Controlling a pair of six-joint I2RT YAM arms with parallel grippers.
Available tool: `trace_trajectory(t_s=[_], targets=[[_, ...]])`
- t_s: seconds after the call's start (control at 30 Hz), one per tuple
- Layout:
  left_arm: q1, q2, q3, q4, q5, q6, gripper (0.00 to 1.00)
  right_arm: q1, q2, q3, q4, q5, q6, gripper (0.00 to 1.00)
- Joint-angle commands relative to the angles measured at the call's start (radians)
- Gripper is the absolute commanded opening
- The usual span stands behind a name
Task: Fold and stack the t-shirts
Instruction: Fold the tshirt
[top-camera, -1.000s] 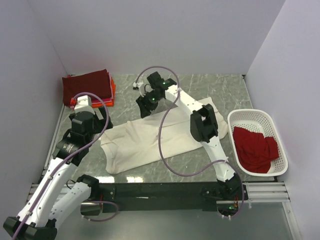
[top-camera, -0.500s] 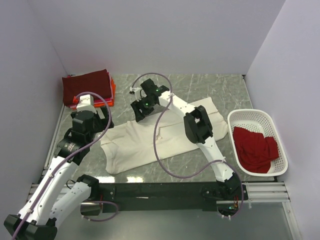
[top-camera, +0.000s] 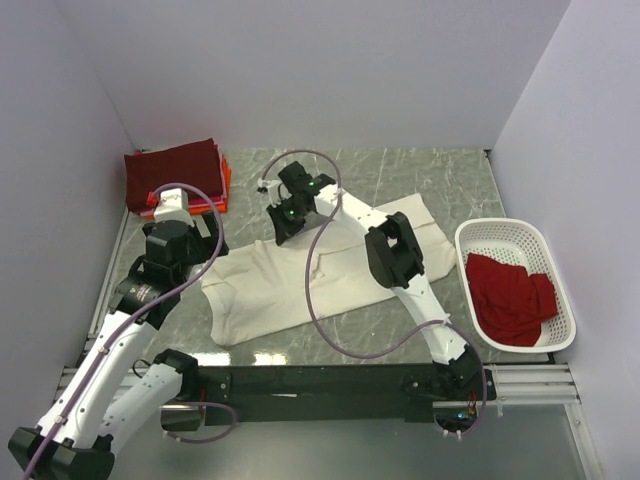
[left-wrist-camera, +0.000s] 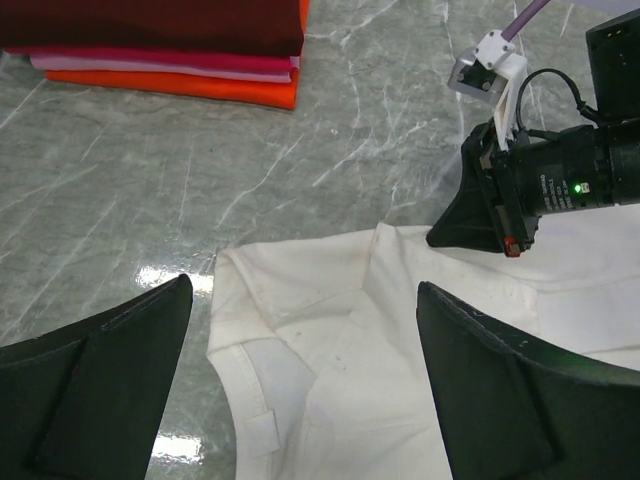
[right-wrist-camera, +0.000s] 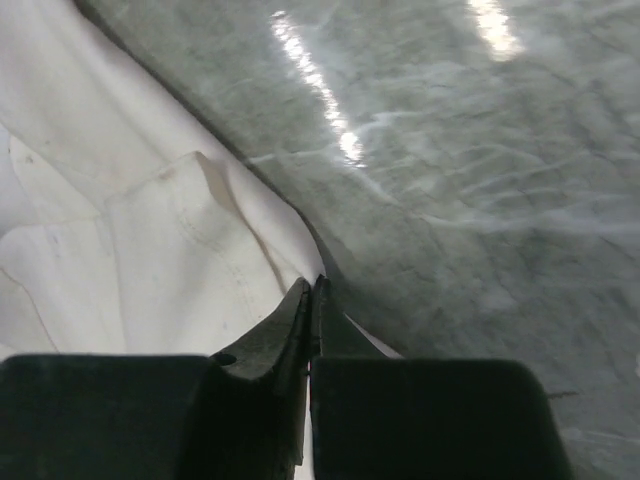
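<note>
A cream-white t-shirt (top-camera: 300, 285) lies spread across the middle of the table, and its collar (left-wrist-camera: 300, 330) shows in the left wrist view. My right gripper (top-camera: 283, 232) is down at the shirt's far edge. Its jaws (right-wrist-camera: 314, 285) are shut, pinching the edge of the white cloth (right-wrist-camera: 130, 250). In the left wrist view the right gripper (left-wrist-camera: 470, 225) rests on the shirt. My left gripper (left-wrist-camera: 305, 290) hangs open above the collar end, holding nothing. Folded t-shirts (top-camera: 178, 175) are stacked at the far left, maroon on top (left-wrist-camera: 170, 20) and orange below (left-wrist-camera: 180, 85).
A white lattice basket (top-camera: 500, 228) at the right edge of the table holds a crumpled red t-shirt (top-camera: 510, 295). Purple-grey walls close in the table on three sides. The right arm's cable (top-camera: 315, 290) loops over the white shirt.
My right gripper has moved left and down to the shirt's far edge and closed its jaws on it. The left arm has barely moved.
</note>
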Motion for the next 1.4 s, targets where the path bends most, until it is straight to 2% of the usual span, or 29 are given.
trace_trajectory(t_s=[0.0, 0.23, 0.3, 0.33, 0.43, 0.47, 0.53, 0.57, 0.6, 0.67, 0.7, 0.73, 0.77, 0.8, 0.83, 0.87, 0.9, 0.93, 0.97, 1.0, 1.03, 1.13, 1.2, 1.37], targets=[[0.003, -0.006, 0.006, 0.026, 0.002, 0.013, 1.00, -0.086, -0.042, 0.000, 0.092, 0.086, 0.122, 0.00], [0.003, -0.002, 0.008, 0.023, 0.000, 0.013, 1.00, -0.333, -0.061, 0.023, 0.232, 0.233, 0.374, 0.01], [0.003, 0.001, 0.006, 0.026, 0.002, 0.013, 1.00, -0.373, -0.044, 0.061, 0.234, 0.264, 0.391, 0.17], [0.003, 0.002, 0.004, 0.026, 0.003, 0.013, 1.00, -0.399, -0.041, 0.095, 0.229, 0.281, 0.374, 0.32], [0.003, 0.005, 0.008, 0.024, 0.008, 0.013, 0.99, -0.436, -0.088, 0.068, 0.261, 0.312, 0.315, 0.46], [0.003, 0.008, 0.008, 0.024, 0.009, 0.015, 0.99, -0.459, -0.129, 0.036, 0.267, 0.304, 0.292, 0.55], [0.003, 0.011, 0.006, 0.027, 0.014, 0.016, 1.00, -0.470, -0.179, -0.016, 0.266, 0.253, 0.180, 0.66], [0.003, 0.011, 0.004, 0.029, 0.019, 0.015, 1.00, -0.472, -0.240, -0.041, 0.258, 0.238, 0.134, 0.66], [0.003, 0.014, 0.004, 0.027, 0.020, 0.015, 0.99, -0.472, -0.277, -0.075, 0.252, 0.215, 0.015, 0.67], [0.003, 0.018, 0.009, 0.023, 0.026, 0.012, 0.99, -0.469, -0.396, -0.206, 0.237, 0.111, -0.090, 0.73], [0.003, 0.021, 0.009, 0.023, 0.026, 0.010, 0.99, -0.464, -0.435, -0.249, 0.223, 0.065, -0.204, 0.75], [0.003, 0.020, 0.009, 0.021, 0.029, 0.008, 0.99, -0.458, -0.471, -0.330, 0.149, -0.033, -0.283, 0.78], [0.003, 0.018, 0.009, 0.021, 0.035, 0.007, 0.99, -0.446, -0.549, -0.387, 0.128, -0.044, -0.336, 0.80], [0.003, 0.017, 0.009, 0.020, 0.036, 0.007, 0.99, -0.409, -0.594, -0.452, 0.087, -0.052, -0.473, 0.82], [0.003, 0.014, 0.008, 0.019, 0.036, 0.007, 1.00, -0.383, -0.642, -0.525, 0.097, 0.018, -0.524, 0.84], [0.003, 0.014, 0.009, 0.019, 0.042, 0.002, 0.99, -0.352, -0.739, -0.704, 0.125, 0.082, -0.560, 0.84], [0.003, 0.011, 0.009, 0.019, 0.045, 0.002, 0.99, -0.307, -0.789, -0.799, 0.157, 0.171, -0.607, 0.84], [0.003, 0.011, 0.009, 0.021, 0.048, 0.002, 0.99, -0.223, -0.832, -0.967, 0.236, 0.255, -0.612, 0.85], [0.003, 0.009, 0.008, 0.021, 0.049, 0.002, 1.00, -0.172, -0.885, -1.034, 0.273, 0.420, -0.609, 0.85], [0.003, 0.009, 0.008, 0.021, 0.049, 0.002, 0.99, -0.136, -0.897, -1.084, 0.303, 0.492, -0.550, 0.84], [0.003, 0.008, 0.009, 0.020, 0.054, 0.004, 0.99, -0.095, -0.895, -1.125, 0.321, 0.555, -0.481, 0.78], [0.004, 0.006, 0.011, 0.021, 0.058, 0.002, 0.99, -0.070, -0.880, -1.161, 0.306, 0.613, -0.402, 0.64], [0.004, 0.005, 0.009, 0.023, 0.066, 0.002, 1.00, -0.055, -0.883, -1.190, 0.323, 0.678, -0.378, 0.63], [0.004, 0.005, 0.009, 0.021, 0.071, 0.002, 0.99, -0.002, -0.846, -1.222, 0.318, 0.674, -0.345, 0.58]])
